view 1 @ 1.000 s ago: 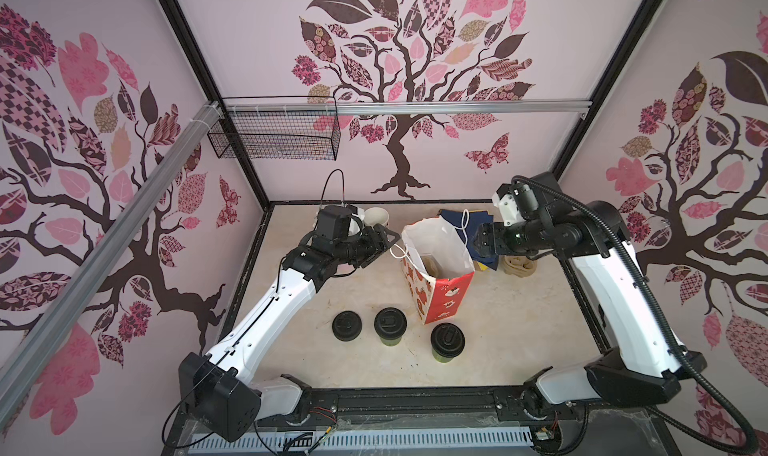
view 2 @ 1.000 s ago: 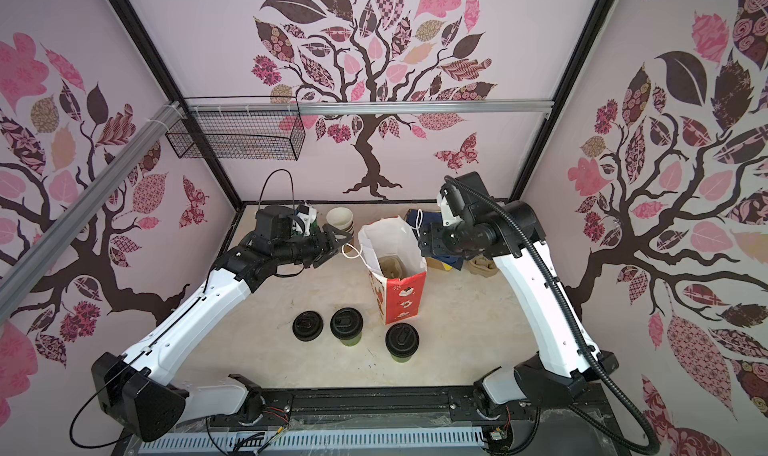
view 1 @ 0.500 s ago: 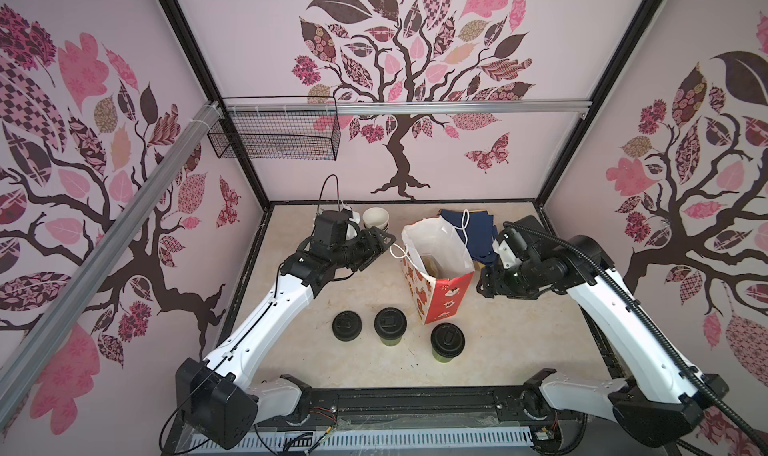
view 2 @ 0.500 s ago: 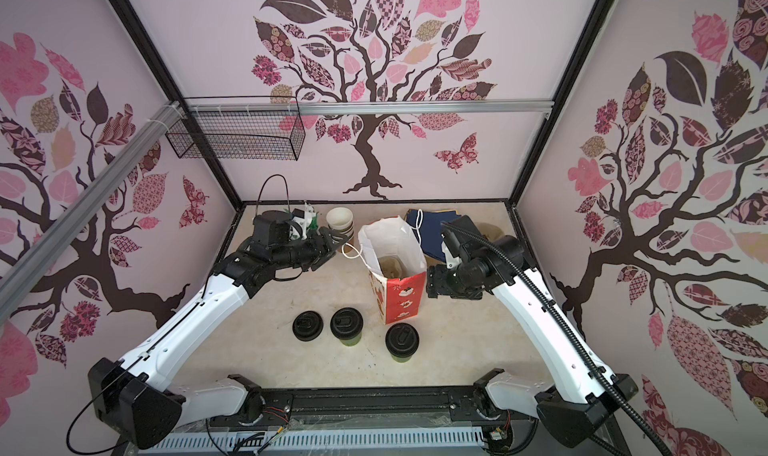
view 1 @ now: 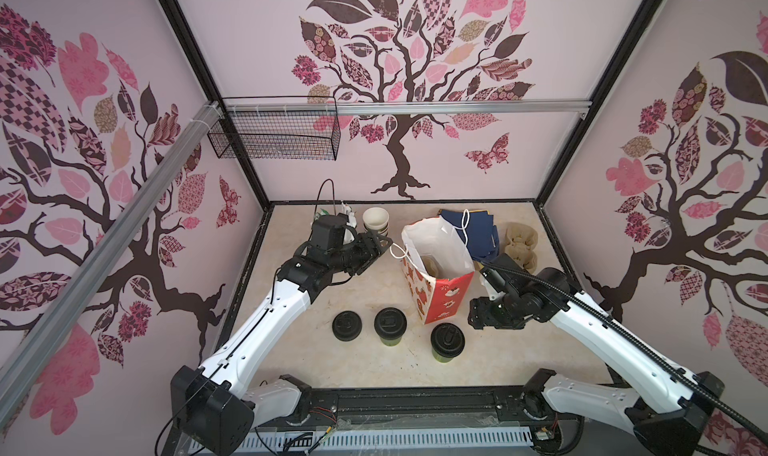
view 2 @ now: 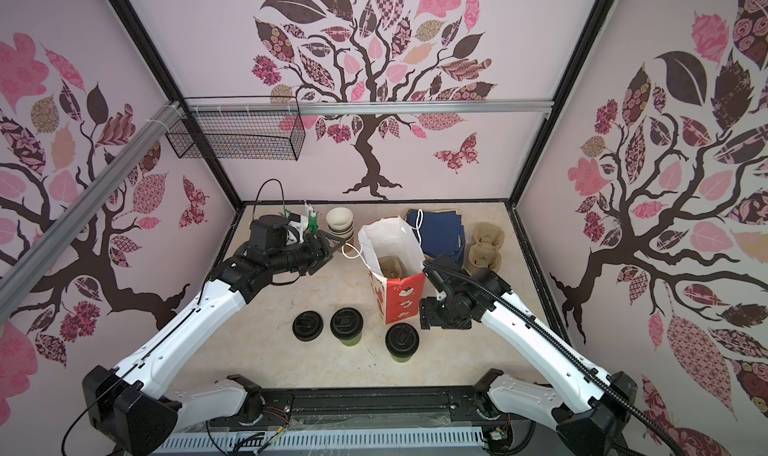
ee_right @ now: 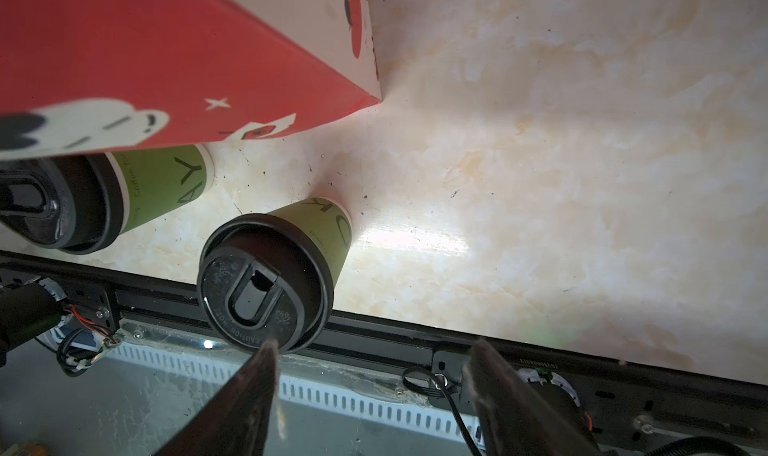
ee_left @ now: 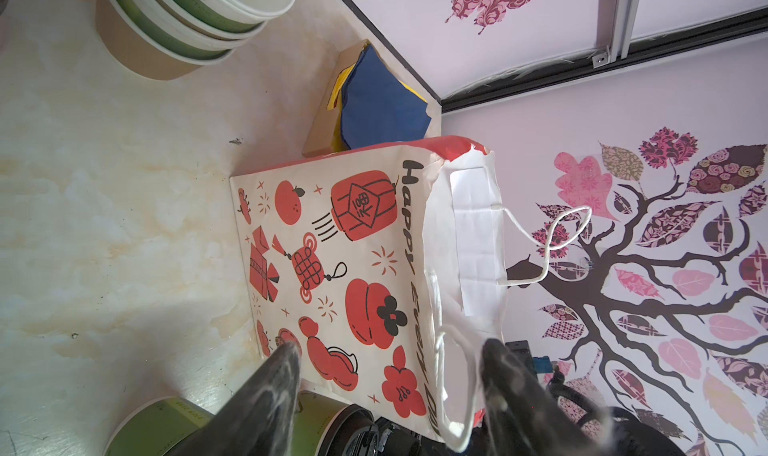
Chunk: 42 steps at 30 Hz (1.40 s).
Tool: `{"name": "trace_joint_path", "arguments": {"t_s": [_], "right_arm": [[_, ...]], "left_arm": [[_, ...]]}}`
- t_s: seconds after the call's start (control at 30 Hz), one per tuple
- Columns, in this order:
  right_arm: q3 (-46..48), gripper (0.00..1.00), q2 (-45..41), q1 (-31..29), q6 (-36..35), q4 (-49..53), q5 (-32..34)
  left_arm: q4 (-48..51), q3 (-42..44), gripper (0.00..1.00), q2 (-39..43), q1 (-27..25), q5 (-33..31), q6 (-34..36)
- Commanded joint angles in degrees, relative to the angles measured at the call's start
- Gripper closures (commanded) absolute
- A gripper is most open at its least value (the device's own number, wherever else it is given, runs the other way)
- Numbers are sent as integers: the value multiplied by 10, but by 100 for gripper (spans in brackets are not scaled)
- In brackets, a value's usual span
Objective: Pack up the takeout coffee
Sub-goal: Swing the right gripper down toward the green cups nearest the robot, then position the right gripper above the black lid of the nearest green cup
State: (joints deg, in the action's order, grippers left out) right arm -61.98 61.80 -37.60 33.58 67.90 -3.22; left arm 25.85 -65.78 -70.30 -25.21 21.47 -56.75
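Green black-lidded paper cups (view 1: 390,327) (view 1: 447,341) stand on the bench (view 1: 316,362) by the red-and-white paper bag (view 1: 440,296). Wide, empty right gripper (ee_right: 374,344) could topple the nearer; wide left gripper (ee_left: 390,346) could tug the bag askew.

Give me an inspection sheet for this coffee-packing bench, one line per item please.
Surface: beige marbled tabletop, lightly marked, no spills seen.
Job's things: green paper cups with black sip lids, one and another, upright in front of the open red-and-white paper bag; neither packed.
Clutter: stack of bare black lids; stack of empty paper cups; flat navy paper bags; tan pulp carriers.
Grippers: left gripper open at the bag's white string handle; right gripper open, empty, near one lidded cup.
Cables: black cable loop over the left arm; black corrugated hose along the right arm.
Surroundings: pink walls with tree decals; black wire basket on an aluminium rail.
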Motion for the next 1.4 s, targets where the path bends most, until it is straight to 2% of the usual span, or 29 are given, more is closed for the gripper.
{"name": "trace_joint_path", "arguments": {"t_s": [0.0,0.27,0.63,0.83,1.1,1.17,1.37], "right_arm": [[20,23,-17,-9,51,-20,4],[82,21,-21,-12,36,-75,-6],[91,19,-8,-22,23,-131,-25],[100,18,-49,-48,52,-101,6],[82,20,-89,-54,94,-1,20],[72,20,-89,-79,116,16,27],[44,18,-49,-247,216,21,81]], "left_arm": [[-2,16,29,11,3,-7,0],[-2,19,29,13,3,-11,2],[5,16,29,19,8,-11,11],[12,18,29,29,8,-16,13],[14,14,28,30,8,-5,19],[19,12,28,31,9,-4,24],[28,16,28,40,9,-6,26]]}}
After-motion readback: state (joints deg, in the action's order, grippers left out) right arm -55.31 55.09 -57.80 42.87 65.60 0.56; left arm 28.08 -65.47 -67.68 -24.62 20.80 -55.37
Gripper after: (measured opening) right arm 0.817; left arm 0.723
